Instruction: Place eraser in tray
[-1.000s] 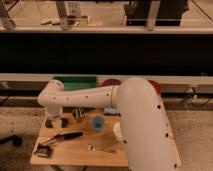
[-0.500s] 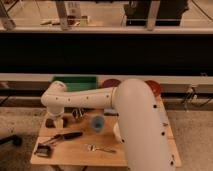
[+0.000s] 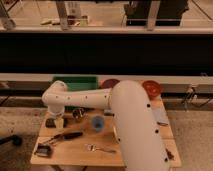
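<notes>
One step is in hand: reach. Gripper [image 3: 59,121] is held just beside eraser [image 3: 50,122] at table [image 3: 75,150] edge; its state cannot be told. Next, a centred grasp is needed, then tray [image 3: 75,83].

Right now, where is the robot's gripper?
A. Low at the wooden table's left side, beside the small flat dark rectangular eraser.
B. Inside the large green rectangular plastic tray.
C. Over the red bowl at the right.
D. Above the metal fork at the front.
A: the gripper hangs low at the left of the wooden table, beside the small flat dark rectangular eraser, in front of the large green rectangular plastic tray.
</notes>
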You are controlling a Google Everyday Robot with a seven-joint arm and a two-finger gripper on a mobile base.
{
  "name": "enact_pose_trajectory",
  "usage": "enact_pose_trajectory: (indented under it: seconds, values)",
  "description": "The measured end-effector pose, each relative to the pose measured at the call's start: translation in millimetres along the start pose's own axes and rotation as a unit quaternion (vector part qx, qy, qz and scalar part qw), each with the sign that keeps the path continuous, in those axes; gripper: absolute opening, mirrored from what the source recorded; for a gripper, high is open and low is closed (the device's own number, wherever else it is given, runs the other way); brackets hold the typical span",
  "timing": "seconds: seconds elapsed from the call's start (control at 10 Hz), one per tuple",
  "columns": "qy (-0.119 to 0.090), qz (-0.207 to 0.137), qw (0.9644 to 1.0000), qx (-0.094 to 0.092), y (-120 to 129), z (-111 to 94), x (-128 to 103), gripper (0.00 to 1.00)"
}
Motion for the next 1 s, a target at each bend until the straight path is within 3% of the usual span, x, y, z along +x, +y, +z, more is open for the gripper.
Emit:
enact_pose_trajectory:
  seconds: [0.4,0.5,0.9,1.0]
  values:
    - [-0.010,0.003,0.9999,-0.003,4,6,9,0.79]
    - [-0.013,0.004,0.9999,-0.002,6,6,12,0.74]
    - [-0.015,0.002,0.9999,0.004,8,-1,15,0.36]
    - [-0.016,0.001,0.9999,0.003,8,-1,14,0.33]
